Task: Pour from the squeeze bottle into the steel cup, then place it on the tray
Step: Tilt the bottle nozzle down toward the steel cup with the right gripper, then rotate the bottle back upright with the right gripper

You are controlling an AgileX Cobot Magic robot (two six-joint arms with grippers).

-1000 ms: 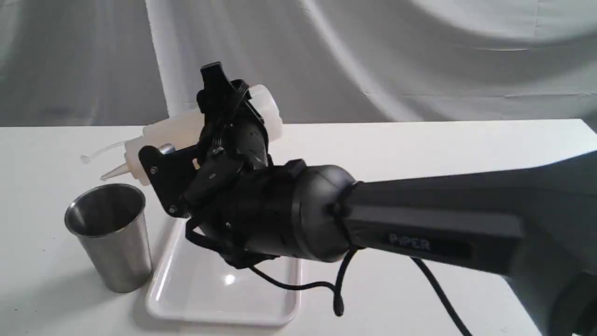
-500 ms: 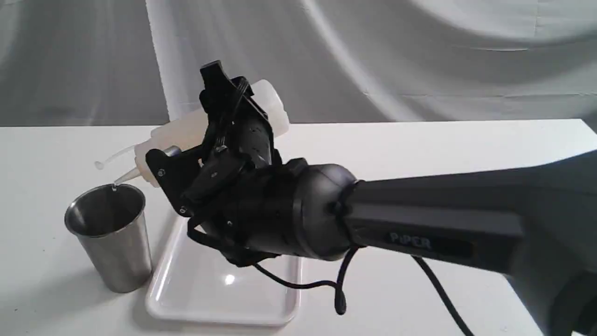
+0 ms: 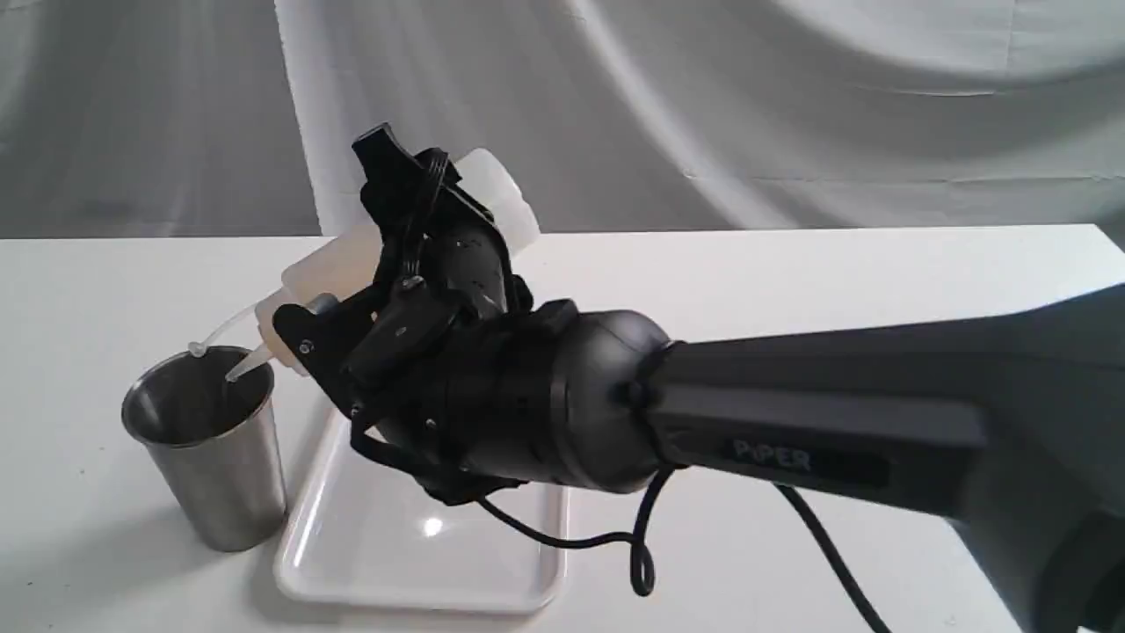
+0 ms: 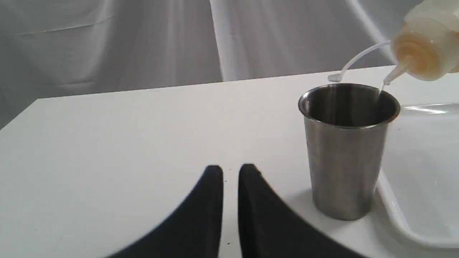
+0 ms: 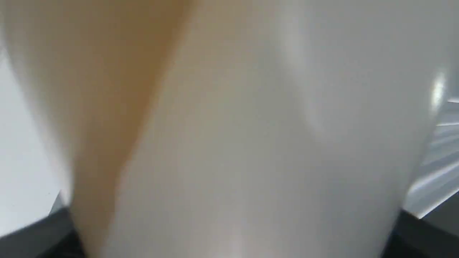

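– Two grippers, so what is the left gripper [image 4: 231, 168] doing?
– Its jaws stand almost together with only a slit between them, holding nothing. The bench [image 3: 791, 290] lies under it, and the steel cup [image 3: 211, 457] stands near it without touching.
– And the cup itself?
– It stands upright on the bench at the left, just beside the tray [image 3: 422, 563]. I cannot tell whether they touch.
– Where is the squeeze bottle [image 3: 497, 193]?
– It is in the air above the tray's far end, tipped down toward the cup. The nozzle [image 3: 246, 365] has its tip over the cup's mouth, close to the tray-side rim. The cap strap [image 3: 215, 334] arcs out over the far rim, and orange-yellow liquid has gathered at the bottle's shoulder.
– And the right gripper [image 3: 343, 242]?
– It is clamped across the bottle's middle, a finger on either side. Its arm reaches in from the right, with a black cable [image 3: 615, 536] hanging beneath.
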